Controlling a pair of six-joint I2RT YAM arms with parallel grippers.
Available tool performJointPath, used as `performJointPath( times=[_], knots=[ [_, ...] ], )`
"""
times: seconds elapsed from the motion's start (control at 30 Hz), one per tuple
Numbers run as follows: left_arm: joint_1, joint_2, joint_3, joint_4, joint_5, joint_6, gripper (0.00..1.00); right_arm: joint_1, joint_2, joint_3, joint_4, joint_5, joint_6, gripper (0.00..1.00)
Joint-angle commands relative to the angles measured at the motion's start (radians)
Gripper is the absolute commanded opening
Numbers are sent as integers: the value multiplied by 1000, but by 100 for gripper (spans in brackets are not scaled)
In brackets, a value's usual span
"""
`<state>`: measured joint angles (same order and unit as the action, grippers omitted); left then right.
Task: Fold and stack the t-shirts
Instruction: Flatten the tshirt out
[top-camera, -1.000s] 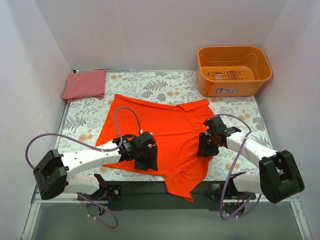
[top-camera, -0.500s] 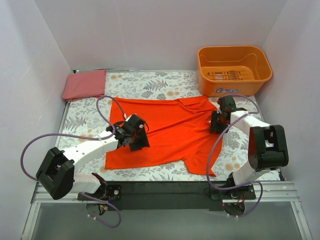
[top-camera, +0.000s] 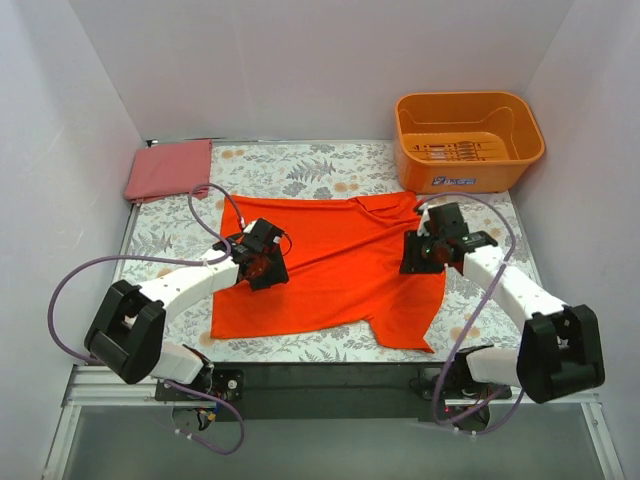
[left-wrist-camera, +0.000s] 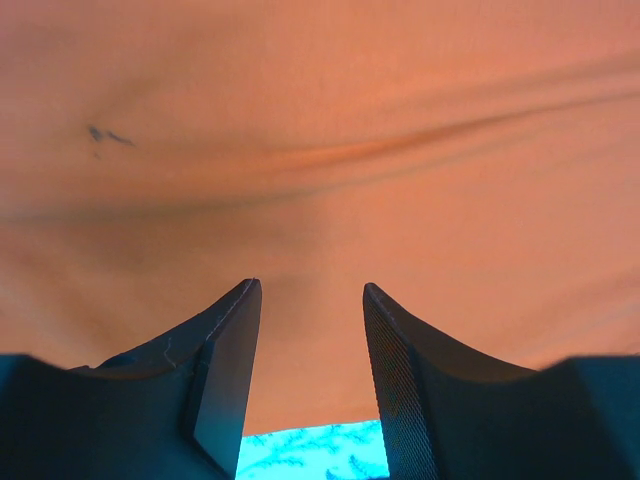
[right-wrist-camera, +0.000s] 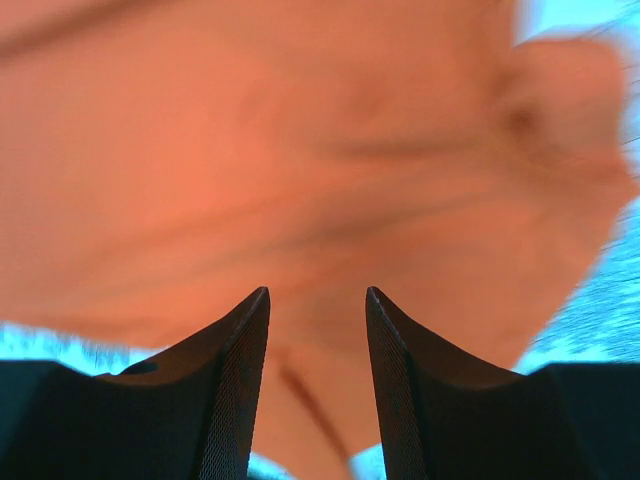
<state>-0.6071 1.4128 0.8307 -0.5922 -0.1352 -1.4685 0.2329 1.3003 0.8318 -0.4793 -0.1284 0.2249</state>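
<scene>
Two shirts are in my view, and only one looks finished. The pinkish-red t-shirt (top-camera: 168, 170) lies as a neat folded rectangle in the far left corner of the table (top-camera: 300, 160), so I count that one as done. The orange-red t-shirt (top-camera: 335, 275) is spread open across the middle of the table, mostly flat with some wrinkles. One lower corner trails toward the near edge, and a bunched sleeve points toward the far right corner, where the orange tub (top-camera: 468, 140) sits.

My left gripper (top-camera: 262, 262) is over the shirt's left side, close to its left border. Its wrist camera shows the jaws parted with nothing between them, just orange cloth beyond and a sliver of patterned table below. My right gripper (top-camera: 425, 250) is over the shirt's right side near that sleeve. Its wrist picture is blurred, but the jaws stand apart there too, and I see no fabric pinched. I can't tell whether either set of fingertips touches the cloth.

By my reckoning the task is around halfway. No fold is made in the orange-red shirt, and it has yet to be stacked on the pinkish-red one.
</scene>
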Motion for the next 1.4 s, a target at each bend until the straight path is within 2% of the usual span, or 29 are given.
performJointPath(
  times=[0.0, 0.2, 0.53, 0.87, 0.97, 1.07, 1.1, 1.17, 1.37],
  knots=[
    [44, -58, 35, 17, -99, 69, 44, 161, -90, -74, -152, -13, 51, 50],
    [141, -94, 35, 58, -159, 149, 45, 469, -113, -157, -194, 10, 203, 46],
    [182, -206, -85, 155, -239, 195, 45, 724, -62, -111, -214, 164, 369, 45],
    [181, -219, -91, 152, -256, 201, 45, 784, 79, -85, -211, 199, 375, 43],
    [182, -218, -91, 150, -250, 200, 45, 793, 114, -66, -209, 208, 363, 34],
    [182, -216, -91, 150, -248, 200, 45, 809, 142, -42, -216, 211, 355, 21],
    [181, -216, -91, 150, -247, 200, 45, 812, 146, -34, -217, 207, 352, 12],
    [181, -215, -91, 152, -245, 200, 45, 826, 146, -13, -234, 194, 355, 1],
    [182, -210, -91, 152, -228, 201, 45, 841, 116, 96, -255, 136, 356, 1]
  ],
)
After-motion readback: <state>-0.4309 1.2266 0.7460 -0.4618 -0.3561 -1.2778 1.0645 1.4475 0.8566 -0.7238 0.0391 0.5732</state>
